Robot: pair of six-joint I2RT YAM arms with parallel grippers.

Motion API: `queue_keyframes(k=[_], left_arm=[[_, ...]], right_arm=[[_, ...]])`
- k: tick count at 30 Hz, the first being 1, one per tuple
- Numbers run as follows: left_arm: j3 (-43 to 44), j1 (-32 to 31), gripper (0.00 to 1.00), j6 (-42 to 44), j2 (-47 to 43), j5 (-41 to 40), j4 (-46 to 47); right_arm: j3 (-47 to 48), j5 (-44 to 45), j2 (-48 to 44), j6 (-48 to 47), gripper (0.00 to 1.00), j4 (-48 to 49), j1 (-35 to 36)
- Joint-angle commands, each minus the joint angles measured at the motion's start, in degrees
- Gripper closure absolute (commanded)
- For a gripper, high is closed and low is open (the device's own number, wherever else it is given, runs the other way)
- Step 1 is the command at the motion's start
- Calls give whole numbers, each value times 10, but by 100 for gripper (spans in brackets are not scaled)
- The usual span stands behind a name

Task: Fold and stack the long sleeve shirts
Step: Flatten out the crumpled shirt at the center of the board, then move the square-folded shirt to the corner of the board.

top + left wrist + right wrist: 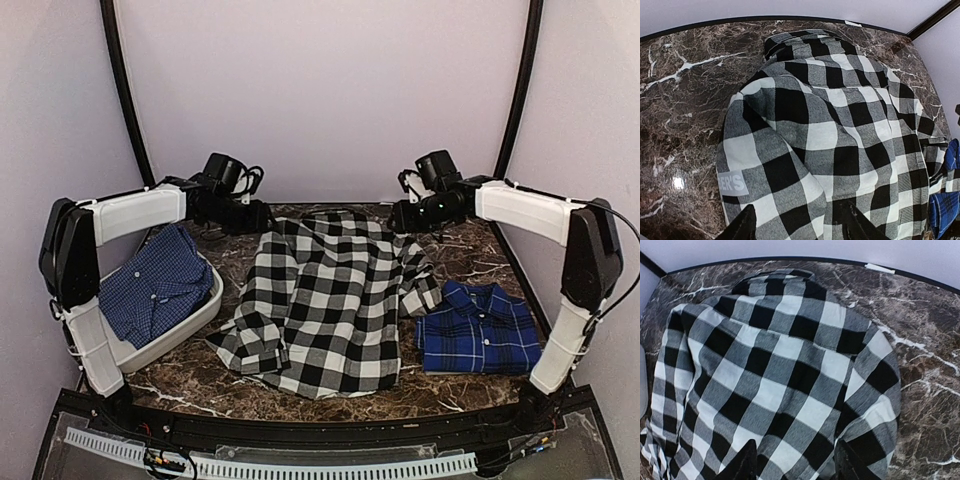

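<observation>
A black-and-white checked long sleeve shirt (325,300) lies spread, back up, in the middle of the marble table. Its collar points to the far edge, and a sleeve is bunched at its near left. White lettering (732,182) shows on its left edge. A dark blue plaid shirt (480,328) lies folded to its right. My left gripper (262,218) hovers over the checked shirt's far left shoulder, and my right gripper (398,218) hovers over the far right shoulder. In the wrist views the left gripper (799,222) and right gripper (795,462) are both open, with flat cloth below them.
A white basket (190,325) at the left holds a blue small-check shirt (155,285). Bare marble (685,100) shows beyond the collar and at both sides. The enclosure's walls stand close behind, and a black rail runs along the table's near edge.
</observation>
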Motion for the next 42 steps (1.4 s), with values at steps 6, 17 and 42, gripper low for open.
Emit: queue_keyframes(k=[6, 17, 42], left_arm=[[-62, -57, 48, -42, -58, 68, 24], [-109, -120, 55, -54, 6, 58, 8], [-173, -143, 57, -132, 27, -8, -21]], right_arm=[[-146, -73, -36, 128, 64, 111, 54], [-329, -90, -59, 220, 67, 227, 73], [-482, -103, -251, 247, 5, 183, 97]])
